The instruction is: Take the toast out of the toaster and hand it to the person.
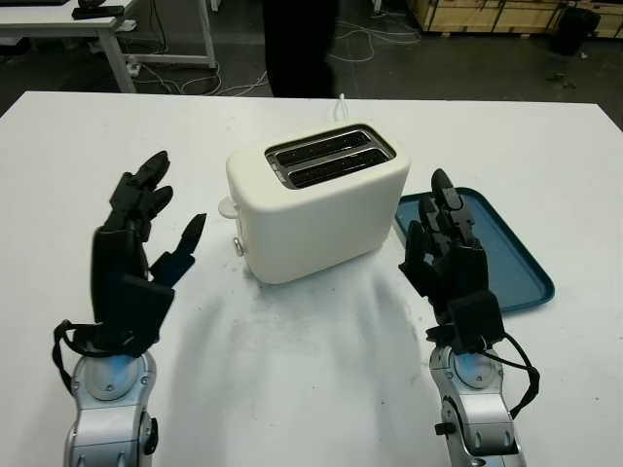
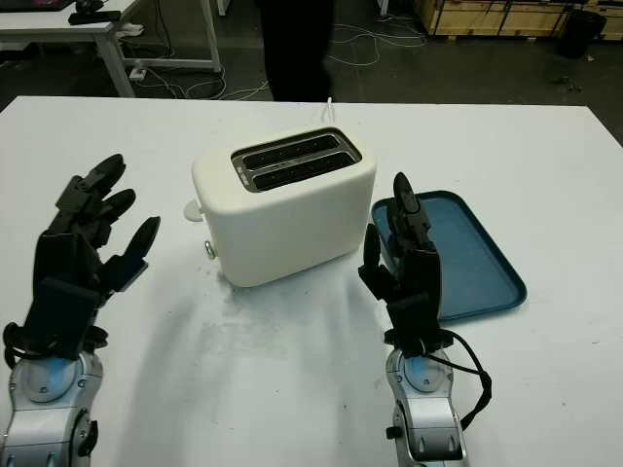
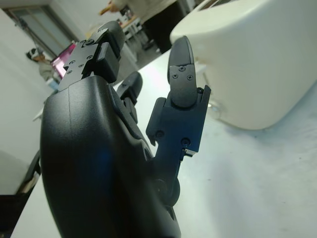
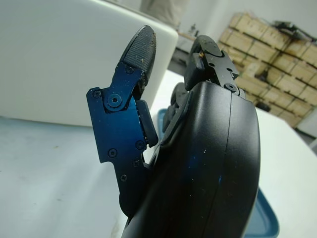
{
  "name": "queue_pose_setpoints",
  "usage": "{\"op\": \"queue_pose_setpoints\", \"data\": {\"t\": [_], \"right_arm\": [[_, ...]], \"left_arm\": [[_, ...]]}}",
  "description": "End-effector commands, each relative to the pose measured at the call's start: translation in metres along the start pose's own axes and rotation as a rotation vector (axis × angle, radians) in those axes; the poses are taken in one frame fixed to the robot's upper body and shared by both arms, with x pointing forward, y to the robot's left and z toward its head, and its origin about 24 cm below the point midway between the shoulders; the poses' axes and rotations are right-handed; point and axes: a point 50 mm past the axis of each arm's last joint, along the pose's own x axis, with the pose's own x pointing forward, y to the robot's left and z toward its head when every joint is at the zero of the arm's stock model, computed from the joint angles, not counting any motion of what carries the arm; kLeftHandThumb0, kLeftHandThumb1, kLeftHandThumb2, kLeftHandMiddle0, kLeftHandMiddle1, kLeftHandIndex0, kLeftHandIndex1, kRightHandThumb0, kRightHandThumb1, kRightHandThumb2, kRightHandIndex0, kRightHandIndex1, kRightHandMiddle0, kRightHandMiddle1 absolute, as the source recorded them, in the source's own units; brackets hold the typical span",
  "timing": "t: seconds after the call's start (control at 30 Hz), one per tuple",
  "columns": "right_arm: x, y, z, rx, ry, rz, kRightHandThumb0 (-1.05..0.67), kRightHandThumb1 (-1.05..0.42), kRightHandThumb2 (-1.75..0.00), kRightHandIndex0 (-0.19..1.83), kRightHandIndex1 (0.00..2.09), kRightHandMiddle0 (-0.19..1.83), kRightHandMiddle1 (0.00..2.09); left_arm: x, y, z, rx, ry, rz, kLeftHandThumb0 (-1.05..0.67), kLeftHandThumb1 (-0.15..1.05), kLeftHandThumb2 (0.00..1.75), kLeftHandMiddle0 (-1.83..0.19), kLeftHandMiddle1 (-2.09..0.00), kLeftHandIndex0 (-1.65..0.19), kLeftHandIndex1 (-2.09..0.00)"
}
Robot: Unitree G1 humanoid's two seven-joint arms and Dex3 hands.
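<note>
Apparently we had both hands free at this point. On the left, our left robot hand (image 1: pixel 146 233) hung open above the white table (image 1: pixel 321 389), holding nothing, just beside the cream plastic two-slot toaster (image 1: pixel 316 204). The toaster stood between our hands, its dark slots (image 1: pixel 329 156) facing up; we could not make out any toast standing proud of them, so the slice, if there, sat low inside. We judged toast to be light, stiff and brittle, perhaps hot, best pinched gently by its top edge. Our right robot hand (image 1: pixel 450 258) was open too, empty, over the near edge of the flat teal plastic tray (image 1: pixel 506 253). A person in dark trousers (image 1: pixel 297 44) stood behind the table.
</note>
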Motion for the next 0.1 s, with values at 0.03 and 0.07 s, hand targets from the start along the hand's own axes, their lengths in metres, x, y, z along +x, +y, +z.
{"op": "queue_pose_setpoints", "data": {"t": [0.03,0.07], "right_arm": [[-0.0005,0.0000,-0.0044,0.056,0.046,0.012,-0.56,-0.92,-0.74,0.11,0.01,0.14,0.01],[-0.0004,0.0007,-0.0041,0.068,0.055,0.025,-0.55,-0.92,-0.76,0.10,0.01,0.13,0.00]], "left_arm": [[-0.0015,-0.0009,-0.0025,0.009,0.038,-0.022,-0.53,0.92,0.67,0.00,-0.57,-0.14,-0.20],[-0.0003,-0.0003,-0.0035,0.008,0.037,-0.025,-0.51,0.92,0.70,-0.01,-0.57,-0.15,-0.20]]}}
